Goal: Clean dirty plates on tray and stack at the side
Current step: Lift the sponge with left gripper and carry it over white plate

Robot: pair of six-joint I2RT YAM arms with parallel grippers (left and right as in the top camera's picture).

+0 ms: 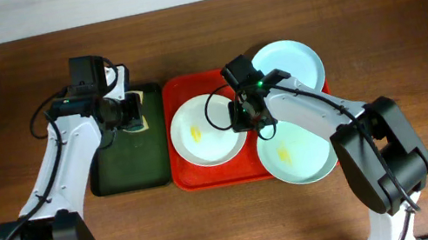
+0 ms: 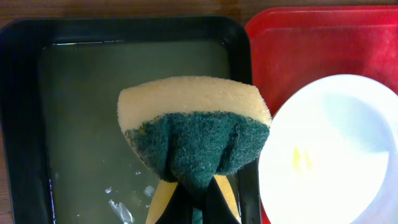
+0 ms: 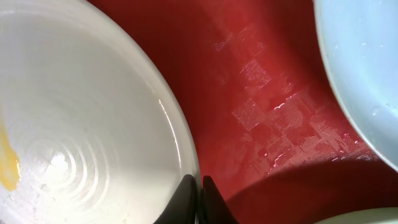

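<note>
The left gripper [image 2: 196, 200] is clamped on a folded sponge [image 2: 186, 118], yellow foam with a dark green scouring face bunched between the fingers. Its wrist view shows what the overhead hides: the sponge hangs over a few drops of water [image 2: 87, 124] in the dark green tray [image 2: 18, 124], with the white plate [image 2: 336, 149] just beside that tray's right wall. From above, the sponge is mostly covered by the arm.

The right gripper [image 3: 199, 196] has its jaws drawn nearly together on the right rim of the white plate, one finger over the inner face and the other outside it. Only this close view shows the grip. It also shows water droplets on the red tray [image 3: 249, 93].

The overhead alone gives the layout. All three plates lie in the red tray: the white at its left, the pale blue plate [image 1: 288, 63] at the far right, the mint green plate [image 1: 295, 152] at the near right. The white and mint plates each carry a yellow smear [image 1: 196, 130].
</note>
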